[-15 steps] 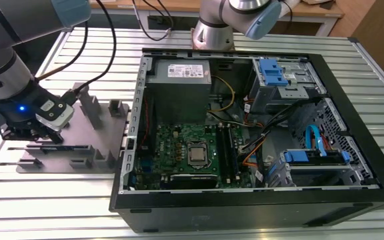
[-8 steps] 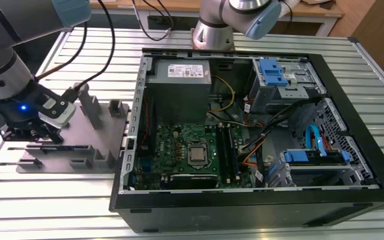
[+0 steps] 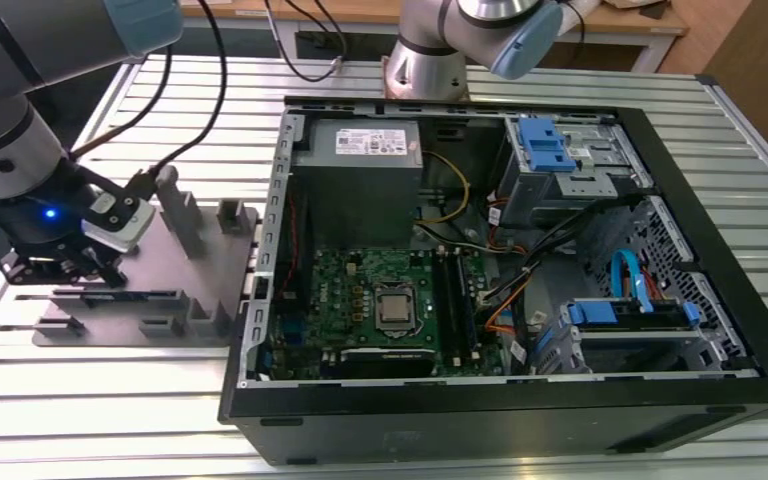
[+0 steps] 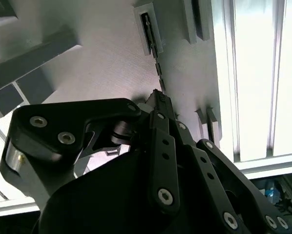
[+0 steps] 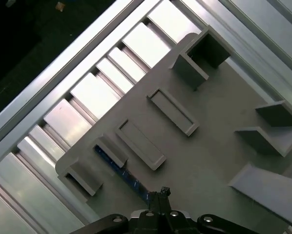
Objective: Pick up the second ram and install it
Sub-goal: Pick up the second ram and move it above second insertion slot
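- Gripper [image 3: 71,262] is low over the grey tray [image 3: 131,250] and sits at the middle of the second ram [image 5: 119,169].
- Can't tell whether it is clamped on the stick or free.
- Second ram stands on its long edge in a slot along the tray's edge, near a corner.
- Likely light, stiff and thin.
- Probably fragile, so no bending or twisting.
- Best held across the flat faces at mid-length, clear of the contact edge.
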Controlling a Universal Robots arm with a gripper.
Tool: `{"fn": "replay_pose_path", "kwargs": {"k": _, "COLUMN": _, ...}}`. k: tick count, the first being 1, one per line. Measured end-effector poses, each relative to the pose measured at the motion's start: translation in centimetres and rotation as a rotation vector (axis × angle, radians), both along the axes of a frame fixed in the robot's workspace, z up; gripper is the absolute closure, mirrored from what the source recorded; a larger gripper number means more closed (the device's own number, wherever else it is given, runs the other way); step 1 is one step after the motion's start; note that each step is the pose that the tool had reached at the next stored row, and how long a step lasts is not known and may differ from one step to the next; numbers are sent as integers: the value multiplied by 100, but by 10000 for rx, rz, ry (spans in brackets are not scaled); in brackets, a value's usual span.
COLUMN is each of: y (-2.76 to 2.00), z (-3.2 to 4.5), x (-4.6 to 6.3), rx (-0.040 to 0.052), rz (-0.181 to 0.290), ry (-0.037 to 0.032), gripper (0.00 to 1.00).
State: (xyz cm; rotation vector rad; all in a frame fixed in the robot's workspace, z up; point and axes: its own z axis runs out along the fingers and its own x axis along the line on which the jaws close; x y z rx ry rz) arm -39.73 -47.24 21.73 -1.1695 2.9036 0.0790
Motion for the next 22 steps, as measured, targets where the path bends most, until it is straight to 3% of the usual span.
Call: {"fn": "replay_pose_path", "kwargs": {"k": 22, "y": 0, "z": 0, "x": 0, "rx": 0, "rz": 2130, "ry": 0, "gripper": 93}}
